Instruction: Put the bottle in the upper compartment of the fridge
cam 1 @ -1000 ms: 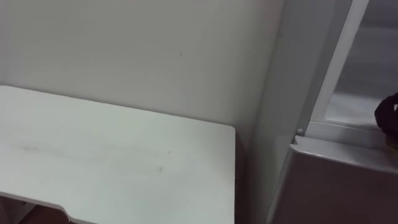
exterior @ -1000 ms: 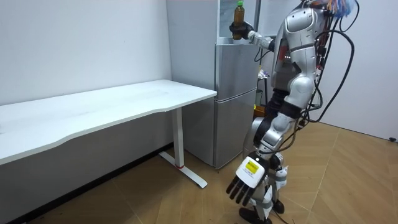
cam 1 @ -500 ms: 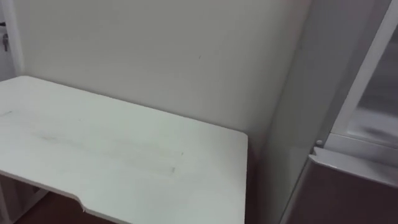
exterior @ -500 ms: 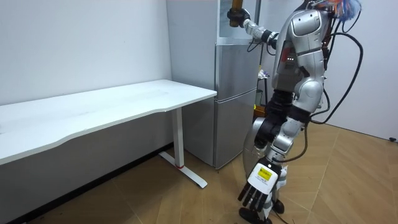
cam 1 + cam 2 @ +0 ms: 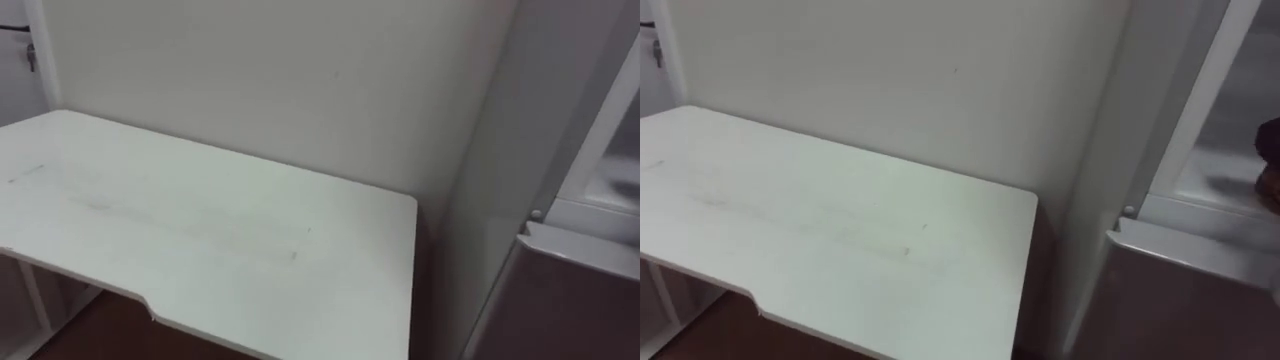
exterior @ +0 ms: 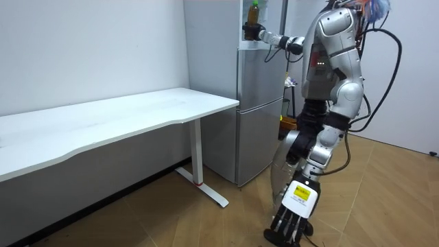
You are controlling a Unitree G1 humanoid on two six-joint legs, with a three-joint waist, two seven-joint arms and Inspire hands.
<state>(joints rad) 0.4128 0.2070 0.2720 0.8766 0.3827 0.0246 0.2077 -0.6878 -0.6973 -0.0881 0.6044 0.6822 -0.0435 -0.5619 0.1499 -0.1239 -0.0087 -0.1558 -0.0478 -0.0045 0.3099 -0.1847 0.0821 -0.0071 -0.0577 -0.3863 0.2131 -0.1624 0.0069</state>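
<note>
The right hand (image 6: 252, 31) has dipped from its higher reach and gone farther in, its fingers wrapped round the upright bottle (image 6: 253, 11), now at the fridge's (image 6: 260, 103) open upper part. Setting down looks close. The left hand (image 6: 291, 218) hangs low, fingers straight.

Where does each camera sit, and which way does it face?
Room view: stands aside in the room, sees most of the robot facing the fridge, right hand holding the bottle high, left hand hanging.
Left eye view: on the head, looks down-left at the table.
Right eye view: beside it, slightly rightward; right hand at its edge.
Shared: all show table and fridge.
</note>
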